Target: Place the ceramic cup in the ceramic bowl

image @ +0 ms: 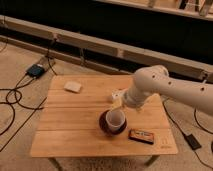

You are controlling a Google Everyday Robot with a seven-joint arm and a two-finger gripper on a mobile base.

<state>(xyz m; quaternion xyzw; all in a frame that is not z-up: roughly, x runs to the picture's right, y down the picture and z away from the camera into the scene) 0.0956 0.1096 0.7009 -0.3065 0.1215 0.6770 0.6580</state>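
The white ceramic cup (115,119) stands upright inside the dark maroon ceramic bowl (103,124), near the middle of the wooden table (70,130). The gripper (118,103) hangs just above and behind the cup's far rim, at the end of the white arm (155,85) that reaches in from the right. It looks apart from the cup. The arm's wrist is above and to the right of the bowl.
A flat white block (73,86) lies at the table's far left. A dark rectangular box (141,135) lies right of the bowl near the front edge. A small white object (116,94) sits behind the gripper. Cables and a device (36,70) lie on the floor to the left.
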